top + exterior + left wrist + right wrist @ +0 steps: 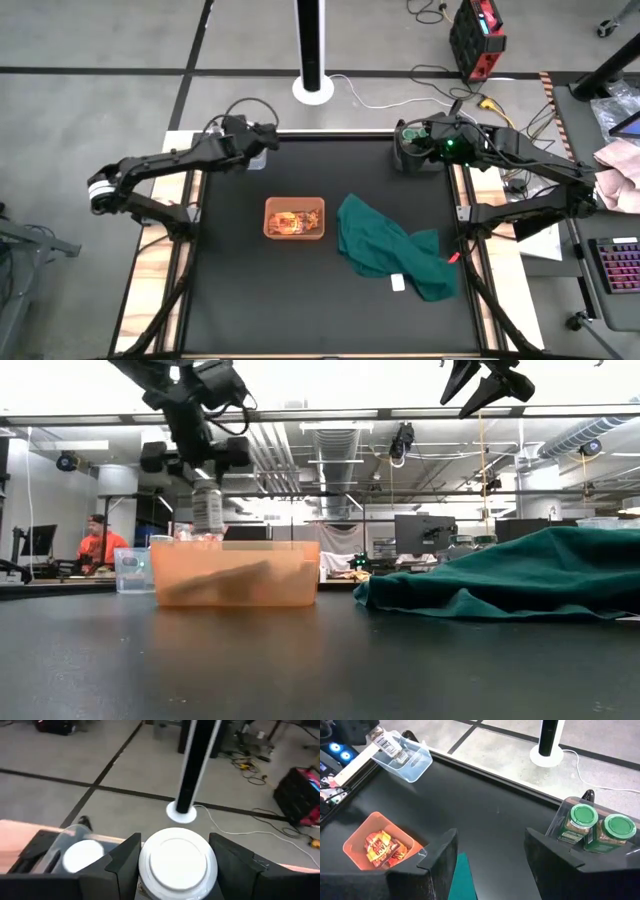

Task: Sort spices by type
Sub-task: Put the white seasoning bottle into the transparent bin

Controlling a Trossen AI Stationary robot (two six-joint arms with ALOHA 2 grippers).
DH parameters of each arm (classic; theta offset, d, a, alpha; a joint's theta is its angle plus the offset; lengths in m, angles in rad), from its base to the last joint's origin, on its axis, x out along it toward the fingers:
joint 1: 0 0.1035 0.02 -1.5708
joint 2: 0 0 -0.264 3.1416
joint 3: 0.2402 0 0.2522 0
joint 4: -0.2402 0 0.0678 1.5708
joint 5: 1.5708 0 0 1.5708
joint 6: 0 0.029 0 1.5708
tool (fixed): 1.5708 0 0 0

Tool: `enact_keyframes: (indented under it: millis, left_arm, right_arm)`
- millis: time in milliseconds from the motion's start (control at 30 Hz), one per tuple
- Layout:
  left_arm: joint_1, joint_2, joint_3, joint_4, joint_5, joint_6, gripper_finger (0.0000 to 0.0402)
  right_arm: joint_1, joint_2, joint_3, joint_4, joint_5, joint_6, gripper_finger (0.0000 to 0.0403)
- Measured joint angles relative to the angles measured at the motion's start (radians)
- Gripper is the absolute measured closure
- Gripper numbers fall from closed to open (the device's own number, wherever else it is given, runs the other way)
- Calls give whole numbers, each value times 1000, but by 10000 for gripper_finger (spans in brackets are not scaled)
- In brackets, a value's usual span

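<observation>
At the far left corner of the table — held jar: a white-capped jar [177, 861] is pinched between the fingers of the left gripper [175, 865], above a clear bin [402, 756].
Green-capped jars [600, 831]: two, side by side in a clear bin [559, 820] at the far right corner.
Right gripper [490, 857]: jaws spread, holding nothing — near those jars.
Packets [294, 221]: orange-red, inside the orange tray [294, 237] at the centre.
Cloth [390, 248]: dark green, right of the tray.

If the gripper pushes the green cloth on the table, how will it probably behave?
The green cloth lies crumpled in folds, so it is probably floppy and would bunch up rather than slide as one piece. The small white tag at its near edge would likely shift along with it.
</observation>
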Motion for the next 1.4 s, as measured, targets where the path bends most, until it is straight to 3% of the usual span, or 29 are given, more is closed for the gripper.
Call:
enact_keyframes:
  millis: [267, 533, 1400]
  left_arm:
    - [68, 31, -9, -68, -5, -72, 211]
    - [142, 100, -9, -76, 75, -58, 211]
    - [171, 239, -9, -35, 110, -133, 206]
  right_arm:
    - [0, 0, 0, 10, 18, 3, 186]
    - [0, 0, 0, 22, 18, 6, 186]
    - [0, 0, -2, 22, 27, -9, 186]
